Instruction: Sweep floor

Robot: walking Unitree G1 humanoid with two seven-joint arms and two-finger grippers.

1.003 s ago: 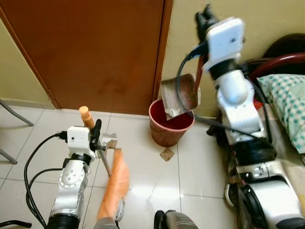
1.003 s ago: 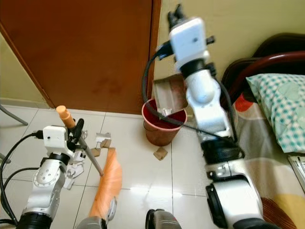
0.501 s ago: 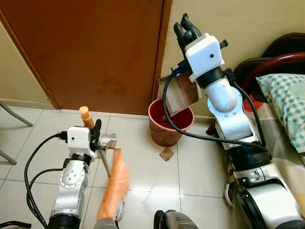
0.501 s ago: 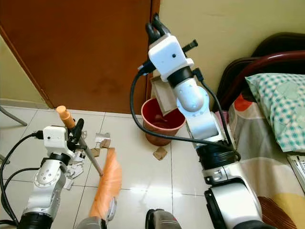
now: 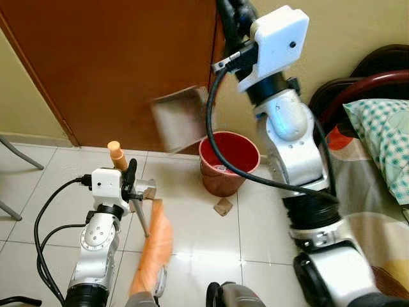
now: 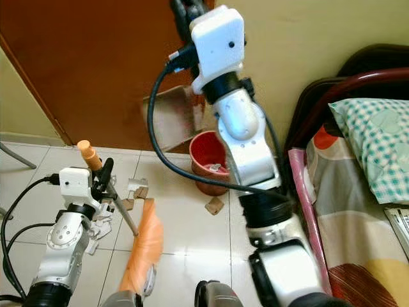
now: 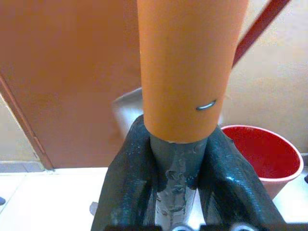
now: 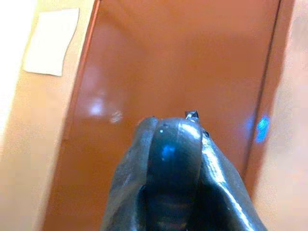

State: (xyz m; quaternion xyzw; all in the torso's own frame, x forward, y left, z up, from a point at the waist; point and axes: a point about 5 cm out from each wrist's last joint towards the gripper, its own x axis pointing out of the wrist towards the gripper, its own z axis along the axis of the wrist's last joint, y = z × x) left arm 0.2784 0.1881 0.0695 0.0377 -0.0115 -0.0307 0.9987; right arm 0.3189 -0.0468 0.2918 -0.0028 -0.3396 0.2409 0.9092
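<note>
Against the brown wooden door [image 5: 128, 70], your right gripper [image 5: 231, 11], clamped on its handle, has swung the grey dustpan [image 5: 179, 118] off the red bucket [image 5: 229, 163]; emptying looks finished. Left gripper [image 7: 175, 159] pinches the orange-handled broom [image 5: 153, 246].

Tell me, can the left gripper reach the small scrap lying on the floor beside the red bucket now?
Probably not yet: the left gripper is shut on the broom handle, so it is occupied. The scrap itself lies open on the tiles, beside the bucket.

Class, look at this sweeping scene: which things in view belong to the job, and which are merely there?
Part of the job:
- broom, handle clamped in the left gripper
- dustpan, raised by the right gripper
- red bin
- scraps on the floor

Just there:
- brown door
- checked pillow
</note>
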